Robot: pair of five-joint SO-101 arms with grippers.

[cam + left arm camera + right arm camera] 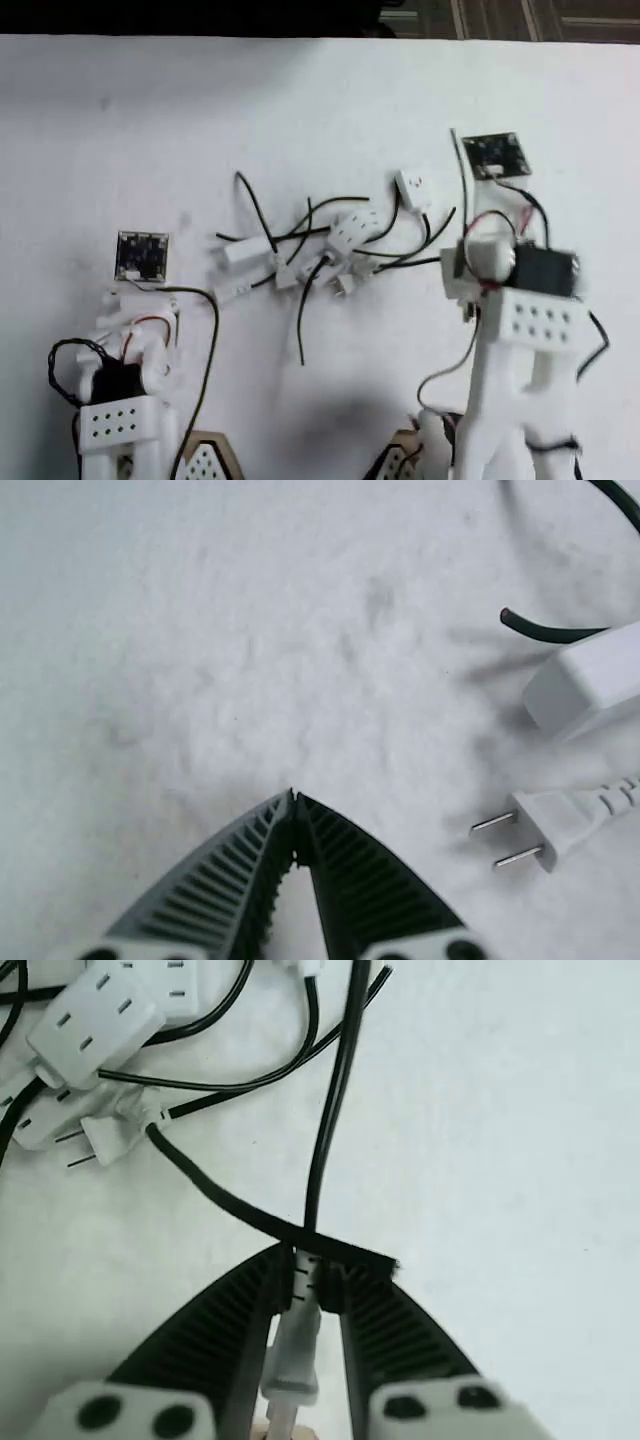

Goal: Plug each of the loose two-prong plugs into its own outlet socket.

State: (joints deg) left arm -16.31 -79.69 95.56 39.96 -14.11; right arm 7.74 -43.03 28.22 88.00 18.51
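Observation:
My left gripper [293, 808] is shut with nothing in it, low over the bare white table. A loose white two-prong plug [548, 830] lies beside it, prongs pointing toward the gripper, and a white outlet block [590, 680] sits just beyond. My right gripper [305, 1260] is shut on a white plug [293, 1350] held between its fingers, with a black cord [225, 1200] crossing the fingertips. Farther off lie a white outlet block [95, 1020] and another loose plug [105, 1135]. From above, the outlets and plugs [345, 235] form a tangle between the two arms.
Black cords [300, 320] stick out of the tangle in several directions. The left arm [125, 350] stands at the front left and the right arm [515, 300] at the right. One outlet block [412, 188] lies at the back of the cluster.

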